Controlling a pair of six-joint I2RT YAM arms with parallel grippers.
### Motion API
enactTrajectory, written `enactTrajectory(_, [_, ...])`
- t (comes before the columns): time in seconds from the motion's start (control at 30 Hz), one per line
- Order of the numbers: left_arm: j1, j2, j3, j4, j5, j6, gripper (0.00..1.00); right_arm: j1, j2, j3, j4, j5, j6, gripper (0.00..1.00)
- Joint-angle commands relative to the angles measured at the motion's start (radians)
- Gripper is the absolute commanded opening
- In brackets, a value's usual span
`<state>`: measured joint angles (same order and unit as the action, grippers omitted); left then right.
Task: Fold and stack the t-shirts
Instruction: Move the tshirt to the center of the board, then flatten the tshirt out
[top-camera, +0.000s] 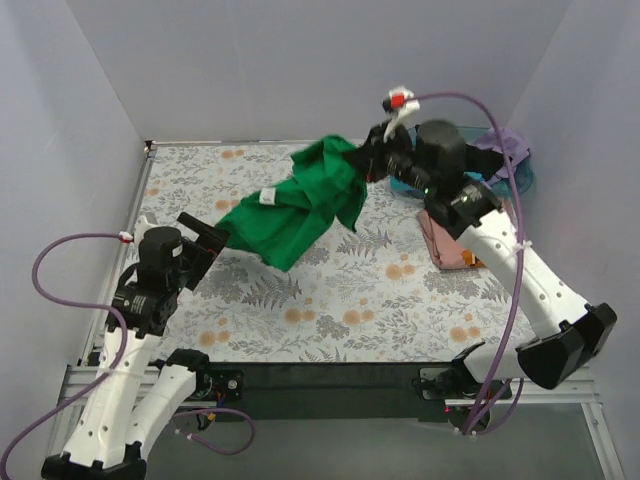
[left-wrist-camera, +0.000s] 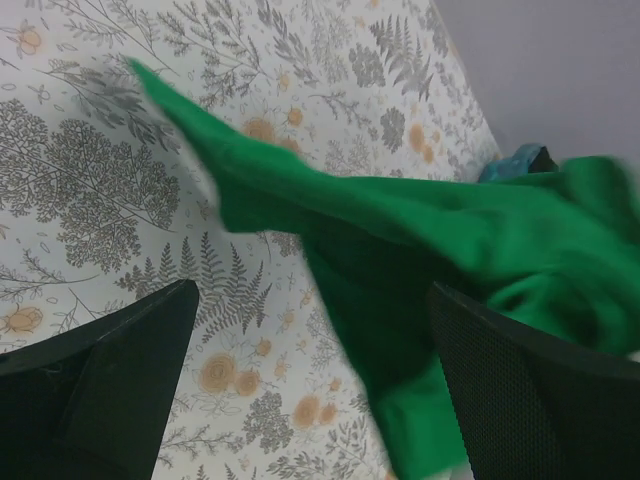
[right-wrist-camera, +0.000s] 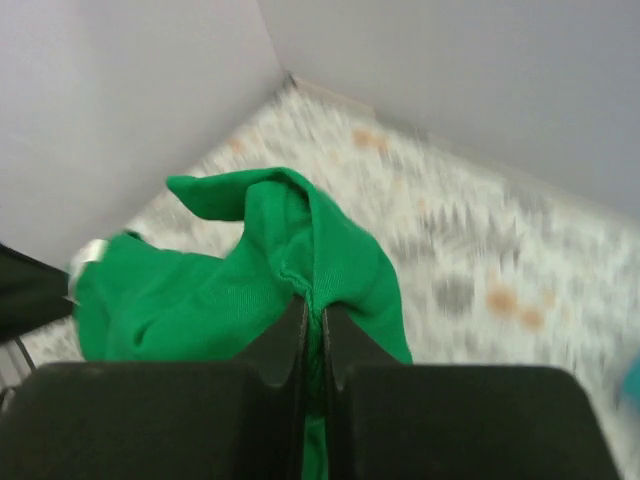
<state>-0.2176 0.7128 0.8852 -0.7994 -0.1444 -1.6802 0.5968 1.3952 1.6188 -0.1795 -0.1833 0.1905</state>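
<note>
Right gripper (right-wrist-camera: 311, 306) tight on green t-shirt (top-camera: 300, 205)

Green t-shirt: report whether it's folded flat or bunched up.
Bunched, not folded: the green t-shirt hangs crumpled in loose drapes from the shut right gripper.
</note>
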Motion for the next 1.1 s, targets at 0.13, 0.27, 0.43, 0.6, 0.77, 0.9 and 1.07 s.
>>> enactTrajectory(0.13, [0.003, -0.116, -0.029, -0.101, -0.081, -0.044, 0.98, -0.109, -0.202, -0.736, 0.032, 0.331, 0.168, 0.8])
enactTrajectory(0.27, [0.003, -0.067, -0.107, -0.074, -0.021, -0.055, 0.98, -0.141, -0.271, -0.896, 0.026, 0.286, 0.187, 0.98])
enactTrajectory(0.43, [0.003, 0.083, -0.231, 0.028, 0.068, -0.044, 0.98, -0.046, -0.39, -0.961, 0.018, 0.257, 0.211, 0.98])
enactTrajectory(0.6, [0.003, 0.214, -0.278, 0.121, 0.083, -0.068, 0.98, 0.144, -0.375, -1.019, 0.06, 0.333, 0.285, 0.99])
enactTrajectory(0.77, [0.004, 0.295, -0.282, 0.2, 0.017, -0.079, 0.96, 0.25, -0.233, -0.961, 0.075, 0.444, 0.317, 0.98])
enactTrajectory(0.9, [0.007, 0.381, -0.27, 0.219, -0.041, -0.09, 0.9, 0.282, -0.099, -0.916, 0.092, 0.505, 0.381, 0.98])
enactTrajectory(1.07, [0.02, 0.559, -0.229, 0.27, -0.067, -0.092, 0.84, 0.291, 0.037, -0.893, 0.196, 0.495, 0.425, 0.88])
